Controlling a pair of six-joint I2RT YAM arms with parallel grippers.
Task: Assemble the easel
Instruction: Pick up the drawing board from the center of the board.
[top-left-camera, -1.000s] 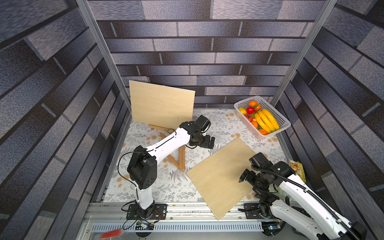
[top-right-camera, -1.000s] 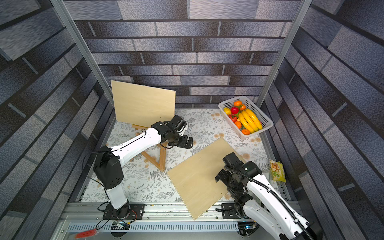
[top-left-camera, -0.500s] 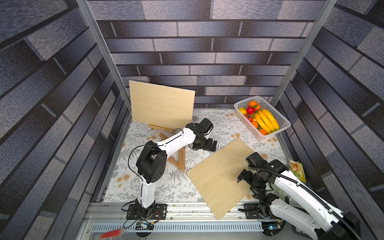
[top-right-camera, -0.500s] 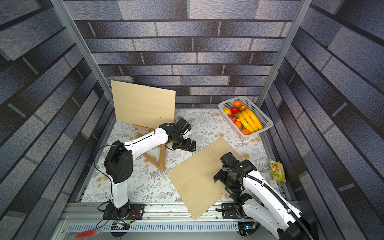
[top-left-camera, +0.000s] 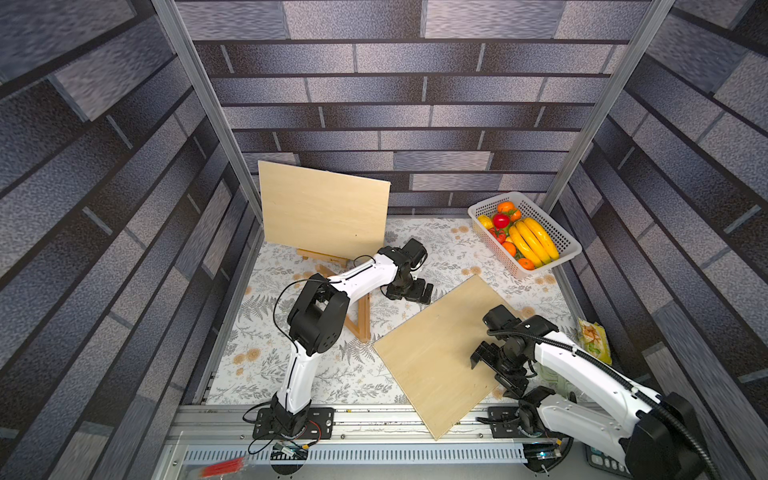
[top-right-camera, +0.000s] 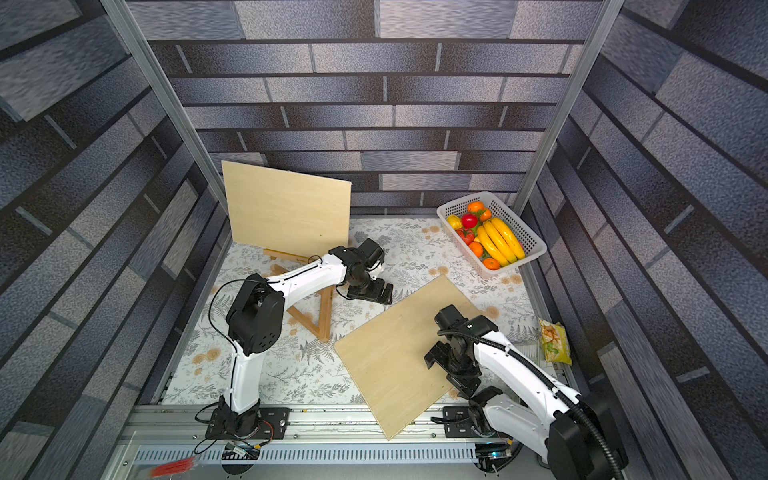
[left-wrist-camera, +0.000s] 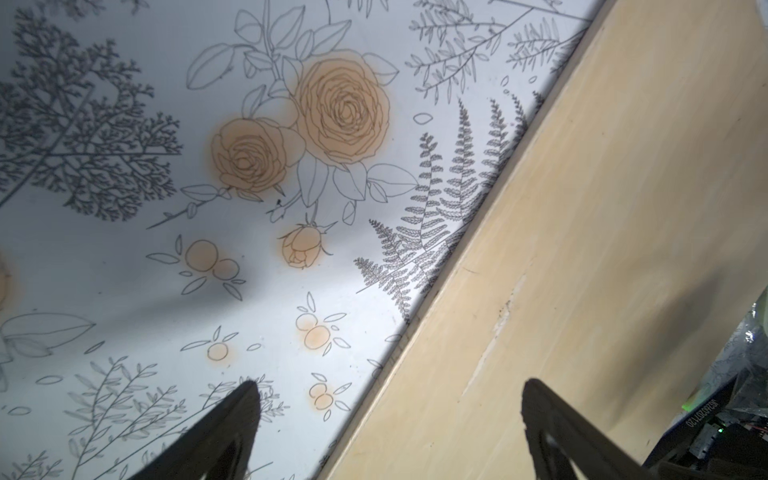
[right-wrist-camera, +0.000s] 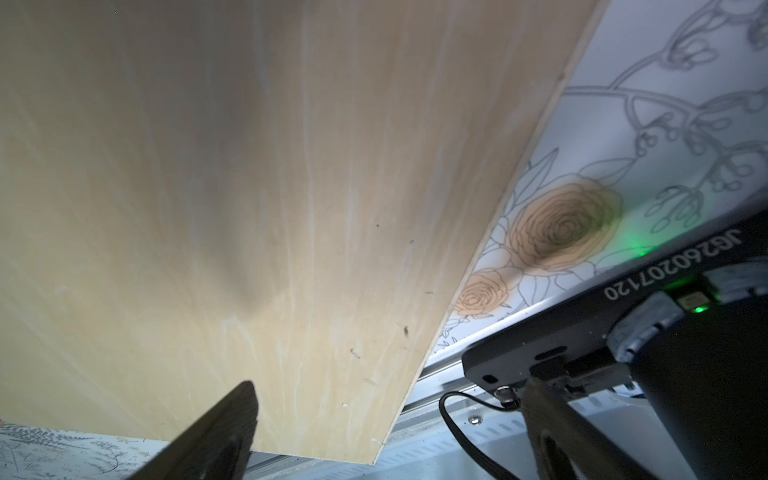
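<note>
Plywood board (top-left-camera: 432, 357) lies flat under our right gripper (top-left-camera: 495, 371), one edge running between its wide, empty jaws. Our left gripper (top-left-camera: 409, 291), equally wide and empty, straddles the opposite edge. We judge it light, stiff and slick: pinch at the edges.

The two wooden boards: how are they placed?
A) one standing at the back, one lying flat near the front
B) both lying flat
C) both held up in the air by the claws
A: in both top views the back board stands upright, while the front board lies flat.
</note>
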